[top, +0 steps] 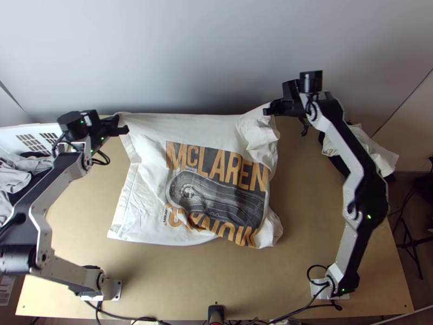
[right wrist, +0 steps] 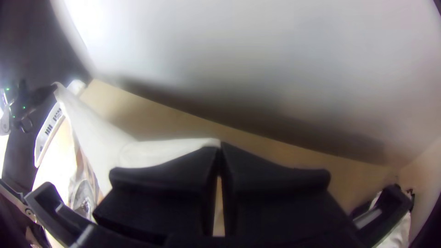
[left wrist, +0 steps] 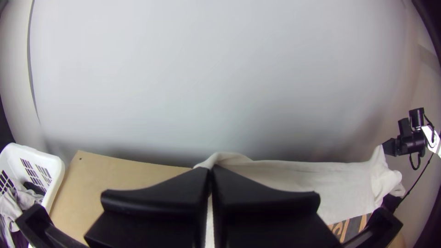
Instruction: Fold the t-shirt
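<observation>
Two corners pinched! Left gripper (top: 122, 124) at the far left corner of the t-shirt (top: 189, 127), closed tight on white cloth. Right gripper (top: 268, 110) at the far right corner, closed on cloth too, with a soft tuft gathered right beside. Stretches from one gripper across to the other, that t-shirt, far edge drawn nearly straight, with the rest spread below over the table (top: 162, 281).

Off-white, soft, matte fabric. Fairly smooth along the far edge, then loosely rumpled toward the near edge, with slanting creases down the left side and a bunched, rounded fold down the right. Dark grey printed panel (top: 216, 197) on the t-shirt's front, bent by the wrinkles, with bold orange lettering and a looping outline in pale lines. Lettering broken up by a ruck near the lower edge.

Out past the t-shirt's left side, a white plastic basket (top: 11, 132) with slotted walls, holding crumpled grey cloth (top: 11, 181). Out past the right side, beyond bare wood, a wrinkled pale cloth (top: 373, 146) heaped over something dark. Behind the t-shirt's far edge, a smooth, pale wall (top: 189, 54).
</observation>
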Robot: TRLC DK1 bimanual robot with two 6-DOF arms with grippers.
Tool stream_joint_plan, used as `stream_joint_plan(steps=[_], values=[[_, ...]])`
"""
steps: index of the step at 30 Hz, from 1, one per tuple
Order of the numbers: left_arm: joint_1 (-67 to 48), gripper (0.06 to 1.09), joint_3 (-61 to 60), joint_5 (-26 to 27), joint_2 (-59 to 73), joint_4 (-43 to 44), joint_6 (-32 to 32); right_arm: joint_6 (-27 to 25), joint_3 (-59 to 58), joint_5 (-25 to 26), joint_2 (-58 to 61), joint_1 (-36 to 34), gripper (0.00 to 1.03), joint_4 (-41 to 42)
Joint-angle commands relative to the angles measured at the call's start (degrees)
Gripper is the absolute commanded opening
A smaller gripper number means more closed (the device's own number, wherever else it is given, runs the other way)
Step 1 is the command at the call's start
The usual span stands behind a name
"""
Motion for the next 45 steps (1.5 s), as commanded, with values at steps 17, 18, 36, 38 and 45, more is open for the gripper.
stream_joint_plan(steps=[17,18,36,38,45], values=[[-2.6,0.09,15.4,-5.0,28.0,6.2,3.9,-1.4,19.0,3.4,26.4,-0.5,0.13,-2.9],[-2.6,0.09,15.8,-5.1,28.4,6.2,3.9,-1.2,19.1,3.5,26.4,-0.5,0.25,-2.9],[-2.7,0.96,15.7,-3.0,16.3,-10.4,0.5,1.1,15.6,3.5,13.4,-3.3,0.98,-10.2],[-2.7,0.97,14.7,-2.3,14.3,-11.5,0.5,0.8,14.3,3.5,11.6,-3.1,0.98,-13.0],[-2.9,1.02,10.6,-0.4,7.7,-15.9,-0.8,0.9,6.5,3.5,3.7,-1.6,0.98,-15.3]])
